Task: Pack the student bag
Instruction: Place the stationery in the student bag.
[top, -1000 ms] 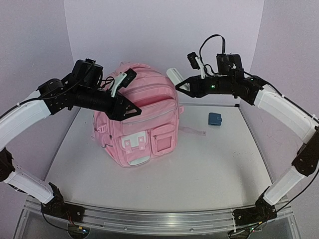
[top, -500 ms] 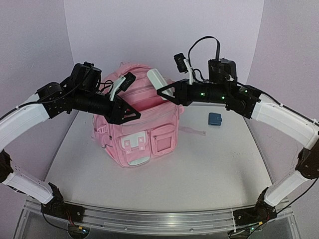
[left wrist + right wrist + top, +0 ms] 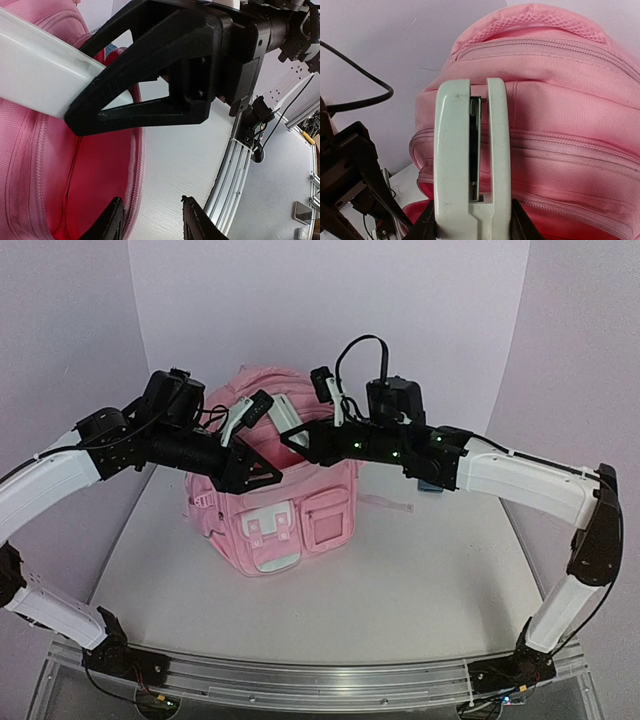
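The pink student bag point(image 3: 300, 525) sits upright near the back edge of the desk point(image 3: 420, 585), a bit left of centre, top unzipped, with the left gripper point(image 3: 150, 210) spread apart astride its front rim and the right gripper point(image 3: 472, 219) clamped on a white stapler point(image 3: 451, 150) just above the opening.

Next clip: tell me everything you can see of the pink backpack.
The backpack is light pink fabric, upright on the table. It has a mesh top handle and front pockets, one white-flapped. The main compartment gapes, showing red-pink lining. The left gripper straddles the opening's front rim; the right gripper holds a white stapler over the opening.
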Available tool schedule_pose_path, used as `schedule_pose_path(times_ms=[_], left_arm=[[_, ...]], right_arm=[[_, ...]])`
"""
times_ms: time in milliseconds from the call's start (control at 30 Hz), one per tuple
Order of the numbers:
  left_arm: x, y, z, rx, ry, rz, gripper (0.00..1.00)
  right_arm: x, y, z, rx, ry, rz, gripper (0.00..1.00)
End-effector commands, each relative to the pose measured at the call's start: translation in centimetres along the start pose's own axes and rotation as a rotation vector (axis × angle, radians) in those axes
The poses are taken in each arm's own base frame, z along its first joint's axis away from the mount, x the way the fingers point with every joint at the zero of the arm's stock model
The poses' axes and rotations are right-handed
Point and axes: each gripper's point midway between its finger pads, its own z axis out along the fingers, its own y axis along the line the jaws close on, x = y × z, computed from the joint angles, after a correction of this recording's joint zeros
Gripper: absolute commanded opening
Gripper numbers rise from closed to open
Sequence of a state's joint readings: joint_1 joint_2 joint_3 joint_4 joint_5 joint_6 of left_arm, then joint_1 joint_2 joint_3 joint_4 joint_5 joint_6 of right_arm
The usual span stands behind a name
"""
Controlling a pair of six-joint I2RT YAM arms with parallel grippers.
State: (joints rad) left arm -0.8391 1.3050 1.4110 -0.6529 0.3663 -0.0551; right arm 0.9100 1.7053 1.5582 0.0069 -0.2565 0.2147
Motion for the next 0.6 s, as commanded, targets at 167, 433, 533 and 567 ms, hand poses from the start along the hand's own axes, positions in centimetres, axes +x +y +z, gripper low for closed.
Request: schedule_pose_path(times_ms=[167,433,533,567], left_arm=[[1.5,-0.2,-0.4,0.002,0.041,-0.009,0.39],[1.0,0.1,-0.6,-0.021,0.023,0.007,0.39],[0.9,0.1,-0.5,-0.021,0.024,0.009,0.39],[0.9,0.1,-0.5,-0.02,0.025,0.009,0.39]], right_arm=[[0.5,-2.1,1.8,0.099,-0.03,0.004,0.22],[1.9,-2.3,1.4,0.104,-0.003,0.01,0.47],[1.9,-2.4,1.6,0.107,-0.002,0.007,0.5],[1.9,-2.4,1.6,0.106,-0.003,0.006,0.51]])
